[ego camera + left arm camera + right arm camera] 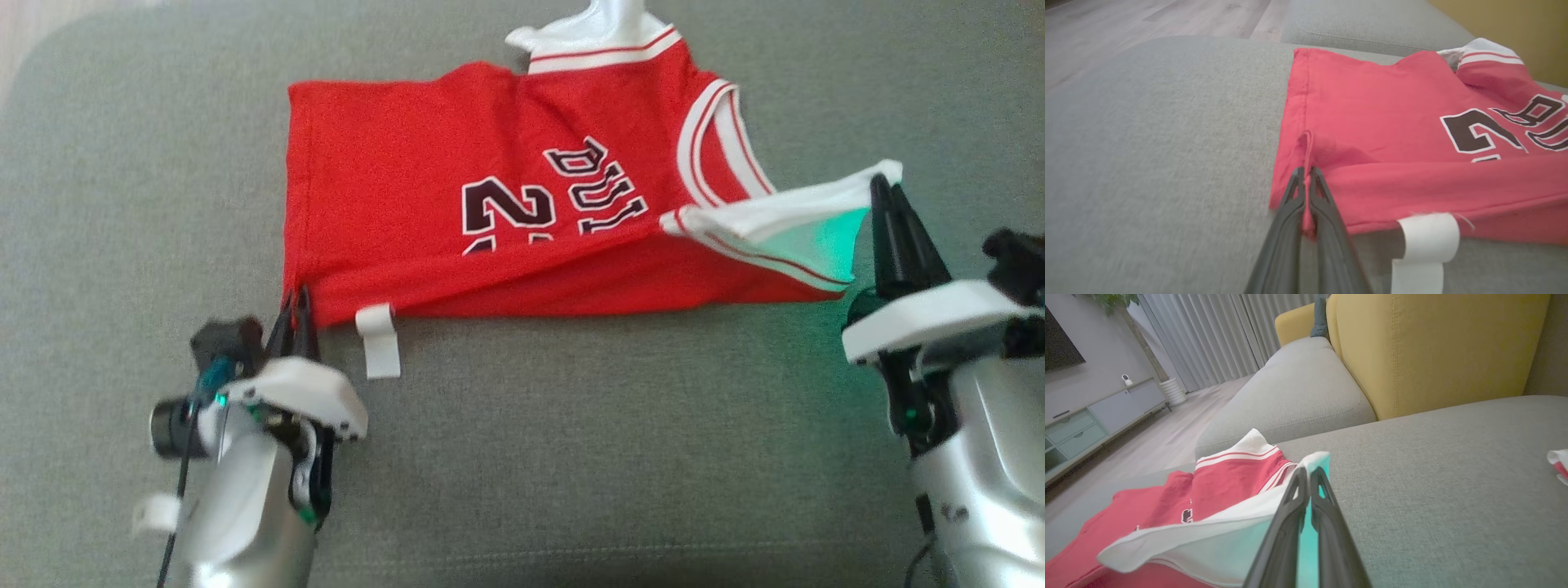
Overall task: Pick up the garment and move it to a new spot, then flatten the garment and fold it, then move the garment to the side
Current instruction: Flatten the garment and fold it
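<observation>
Two pincers are clamped on the red Bulls jersey [424,180], which lies spread on the grey sofa cushion [122,245] with its lettering facing up. The left pincer [295,300] has its fingers pinched together on the near hem corner, just beside the white hem tag [380,339] that sticks out onto the cushion. The right pincer [886,192], also closed, pinches the white sleeve and holds it lifted off the cushion. A small red-and-white cloth [1560,463] lies well apart.
</observation>
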### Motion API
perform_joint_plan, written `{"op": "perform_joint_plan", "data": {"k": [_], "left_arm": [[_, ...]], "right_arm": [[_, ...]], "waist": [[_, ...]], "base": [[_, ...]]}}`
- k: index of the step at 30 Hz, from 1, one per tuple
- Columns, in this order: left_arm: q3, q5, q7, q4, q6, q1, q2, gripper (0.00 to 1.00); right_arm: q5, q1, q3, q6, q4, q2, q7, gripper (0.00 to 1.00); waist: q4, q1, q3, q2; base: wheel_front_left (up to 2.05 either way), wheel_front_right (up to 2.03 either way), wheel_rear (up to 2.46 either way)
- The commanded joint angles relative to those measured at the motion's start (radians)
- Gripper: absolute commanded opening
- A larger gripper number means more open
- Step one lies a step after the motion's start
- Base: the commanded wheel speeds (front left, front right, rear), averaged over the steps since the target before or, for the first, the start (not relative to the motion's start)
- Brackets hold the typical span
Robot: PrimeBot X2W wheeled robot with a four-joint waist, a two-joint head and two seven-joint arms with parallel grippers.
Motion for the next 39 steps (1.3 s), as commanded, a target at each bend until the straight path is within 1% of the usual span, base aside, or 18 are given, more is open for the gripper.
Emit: {"op": "perform_joint_plan", "data": {"k": [1, 5, 6, 9, 15, 16, 17, 18, 19, 20, 23, 26, 28, 34, 39], "left_arm": [[0.018, 0.010, -0.006, 0.010, -0.003, -0.060, 0.022, 0.00], [0.005, 0.021, -0.006, 0.089, -0.008, -0.152, 0.022, 0.00], [0.005, 0.021, -0.006, 0.089, -0.008, -0.152, 0.022, 0.00], [0.004, 0.030, -0.006, 0.092, -0.011, -0.190, 0.022, 0.00], [0.016, 0.031, -0.006, 0.056, -0.010, -0.212, 0.022, 0.00], [0.015, 0.033, -0.006, 0.058, -0.010, -0.214, 0.022, 0.08], [0.015, 0.035, -0.006, 0.063, -0.009, -0.216, 0.022, 0.38], [0.016, 0.035, -0.006, 0.067, -0.009, -0.220, 0.022, 0.87], [0.019, 0.032, -0.006, 0.067, -0.008, -0.223, 0.022, 1.00], [0.023, 0.030, -0.006, 0.058, -0.006, -0.225, 0.022, 1.00], [0.034, 0.015, -0.006, 0.000, 0.003, -0.203, 0.022, 1.00], [0.044, -0.019, -0.006, -0.072, 0.015, -0.148, 0.022, 1.00], [0.025, -0.051, -0.006, -0.110, 0.012, -0.089, 0.022, 1.00], [-0.010, -0.073, -0.006, -0.105, 0.017, -0.017, 0.022, 1.00], [0.000, -0.082, -0.006, -0.081, 0.032, -0.003, 0.022, 1.00]], "right_arm": [[-0.017, -0.048, 0.019, 0.006, 0.004, -0.015, -0.011, 0.00], [-0.038, -0.128, 0.033, 0.006, 0.099, -0.010, -0.043, 0.00], [-0.038, -0.128, 0.033, 0.006, 0.099, -0.010, -0.043, 0.00], [-0.048, -0.173, 0.046, 0.006, 0.159, -0.001, -0.074, 0.00], [-0.062, -0.235, 0.065, 0.006, 0.252, 0.010, -0.129, 0.00], [-0.062, -0.243, 0.066, 0.006, 0.266, 0.011, -0.135, 0.00], [-0.062, -0.250, 0.066, 0.006, 0.278, 0.012, -0.140, 0.00], [-0.063, -0.257, 0.067, 0.006, 0.287, 0.014, -0.144, 0.01], [-0.061, -0.262, 0.069, 0.006, 0.295, 0.018, -0.147, 0.45], [-0.057, -0.265, 0.068, 0.006, 0.300, 0.023, -0.150, 1.00], [-0.061, -0.258, 0.058, 0.006, 0.292, 0.026, -0.155, 1.00], [-0.060, -0.218, 0.024, 0.006, 0.240, 0.038, -0.156, 1.00], [-0.059, -0.159, -0.006, 0.006, 0.189, 0.049, -0.156, 1.00], [-0.053, -0.065, -0.034, 0.006, 0.126, 0.064, -0.156, 1.00], [-0.055, -0.038, -0.041, 0.006, 0.104, 0.074, -0.156, 1.00]], "waist": [[0.018, 0.0000, 0.032, 0.0000], [0.022, 0.0000, 0.061, 0.0000], [0.022, 0.0000, 0.061, 0.0000], [0.023, 0.0000, 0.073, 0.0000], [0.022, 0.0000, 0.093, 0.0000], [0.022, 0.0000, 0.096, 0.0000], [0.021, 0.0000, 0.098, 0.0000], [0.020, 0.0000, 0.101, 0.0000], [0.019, 0.0000, 0.103, 0.0000], [0.017, 0.0000, 0.104, 0.0000], [0.014, 0.0000, 0.105, 0.0000], [0.009, 0.0000, 0.105, 0.0000], [0.008, 0.0000, 0.102, 0.0000], [0.002, 0.0000, 0.098, 0.0000], [-0.006, 0.0000, 0.097, 0.0000]], "base": [[0.00, 0.00, 0.00], [0.00, 0.00, 0.00], [0.00, 0.00, 0.00], [0.00, 0.00, 0.00], [0.00, 0.00, 0.00], [0.00, 0.00, 0.00], [0.00, 0.00, 0.00], [0.00, 0.00, 0.00], [0.00, 0.00, 0.00], [0.00, 0.00, 0.00], [0.00, 0.00, 0.00], [0.00, 0.00, 0.00], [0.00, 0.00, 0.00], [0.00, 0.00, 0.00], [0.00, 0.00, 0.00]]}}
